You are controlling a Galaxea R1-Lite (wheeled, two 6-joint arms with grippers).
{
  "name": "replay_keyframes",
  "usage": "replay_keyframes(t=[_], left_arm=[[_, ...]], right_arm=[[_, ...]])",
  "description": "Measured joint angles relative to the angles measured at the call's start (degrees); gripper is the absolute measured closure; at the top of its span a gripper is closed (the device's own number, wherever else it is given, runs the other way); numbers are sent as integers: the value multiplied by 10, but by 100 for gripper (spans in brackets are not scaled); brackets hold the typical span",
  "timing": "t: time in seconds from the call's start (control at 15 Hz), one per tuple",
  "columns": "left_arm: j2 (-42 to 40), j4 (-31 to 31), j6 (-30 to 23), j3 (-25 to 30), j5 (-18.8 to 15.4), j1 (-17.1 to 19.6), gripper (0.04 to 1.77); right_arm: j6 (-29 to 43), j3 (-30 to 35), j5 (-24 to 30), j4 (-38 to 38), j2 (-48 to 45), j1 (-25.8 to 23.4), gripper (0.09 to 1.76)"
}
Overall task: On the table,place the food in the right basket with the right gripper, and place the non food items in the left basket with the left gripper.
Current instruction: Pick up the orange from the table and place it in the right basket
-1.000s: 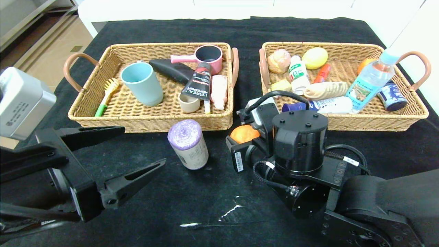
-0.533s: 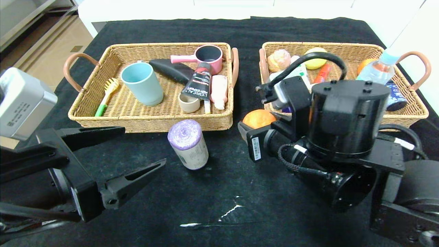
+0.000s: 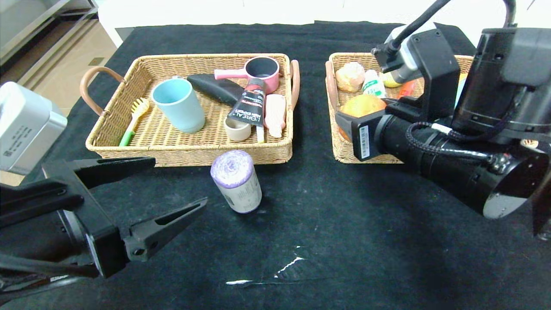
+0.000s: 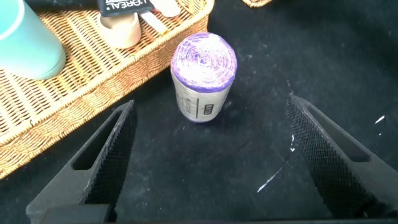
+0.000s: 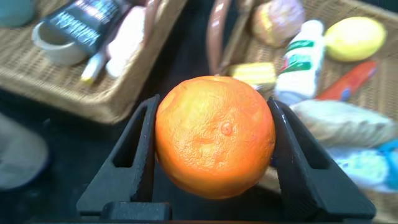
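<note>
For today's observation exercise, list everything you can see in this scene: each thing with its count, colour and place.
Left basket: one, wicker, table's left.
Cup: one, light blue, left basket.
Saucepan: one, pink, left basket.
Tube: one, black, left basket.
Brush: one, yellow-green, left basket.
Roll: one, purple-topped, on the table before the left basket.
Right basket: one, wicker, table's right, holding food.
Orange: one, held above the right basket's near corner.
Left gripper: jaws open, near the roll.
Right gripper: jaws closed on the orange.
</note>
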Motion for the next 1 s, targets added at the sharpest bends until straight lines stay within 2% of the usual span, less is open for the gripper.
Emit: replay_keyframes(t=[0.47,0.73,1.0], left_arm=[[-3,-2,0,-1,0,0,9],[-5,-2,1,-1,0,0,9],[-6,-2,1,-2,0,0,9]], right_arm=[[-2,-79,20,-1,52,-76,72],[-2,-123,20,0,89,-96,72],[-1,-136,19,-2,114,-111,72]])
